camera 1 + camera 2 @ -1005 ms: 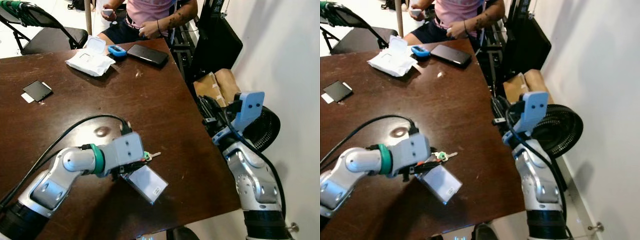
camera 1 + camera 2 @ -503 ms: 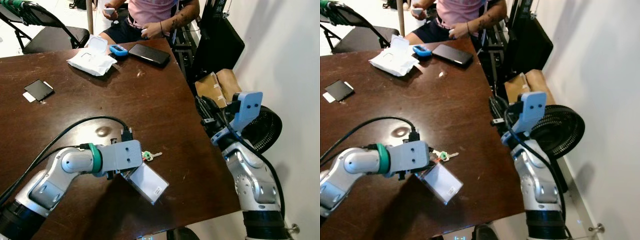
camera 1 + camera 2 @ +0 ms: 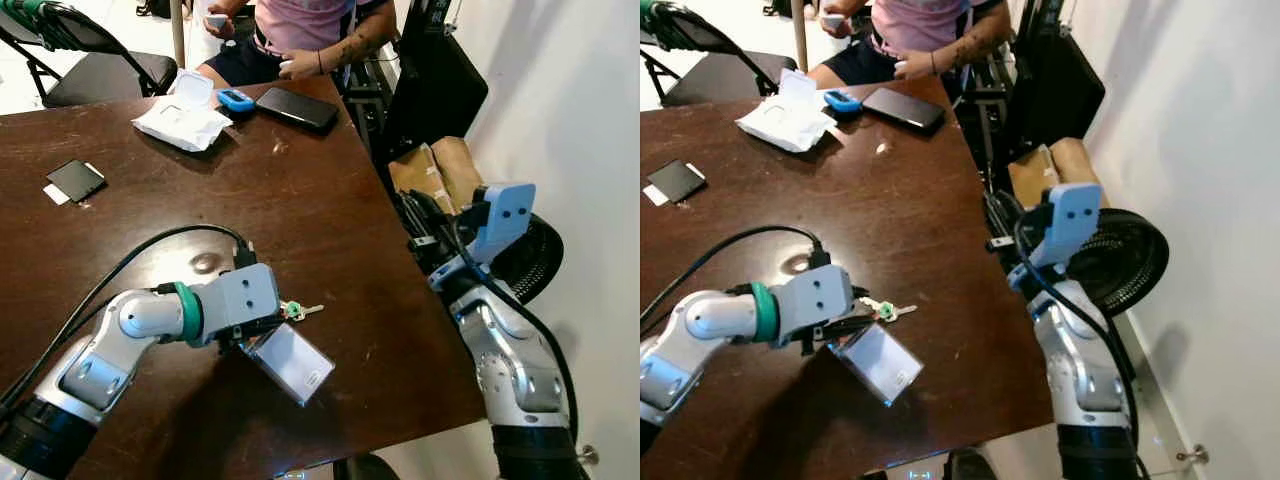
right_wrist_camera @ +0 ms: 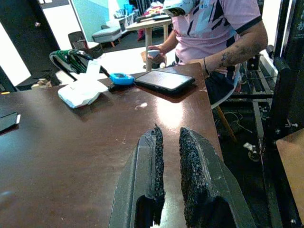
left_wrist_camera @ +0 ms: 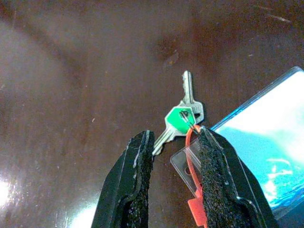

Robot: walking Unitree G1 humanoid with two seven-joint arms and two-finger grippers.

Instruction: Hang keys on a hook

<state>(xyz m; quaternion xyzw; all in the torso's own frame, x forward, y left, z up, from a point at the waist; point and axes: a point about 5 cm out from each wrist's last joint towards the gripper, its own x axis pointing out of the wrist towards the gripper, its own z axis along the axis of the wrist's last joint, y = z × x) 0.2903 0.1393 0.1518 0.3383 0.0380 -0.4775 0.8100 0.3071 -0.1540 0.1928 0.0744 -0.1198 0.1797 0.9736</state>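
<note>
1. Where the keys (image 5: 183,115) lie flat on the brown table (image 3: 330,190), open tabletop separates them from its right edge.
2. Left gripper (image 5: 172,178) is spread around the red tie and clear badge holder (image 3: 292,362), gripping nothing.
3. Left wrist view reveals a green key head.
4. Right gripper (image 4: 168,159), narrowly parted and empty, hangs beyond the table edge.

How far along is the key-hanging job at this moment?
Early stage. Nothing is hung yet: the keys lie on the brown table beside a clear badge holder. In hand: the left gripper is over them, jaws open around the bunch. Left: grasp, lift, find a hook. The right gripper hangs idle.
</note>
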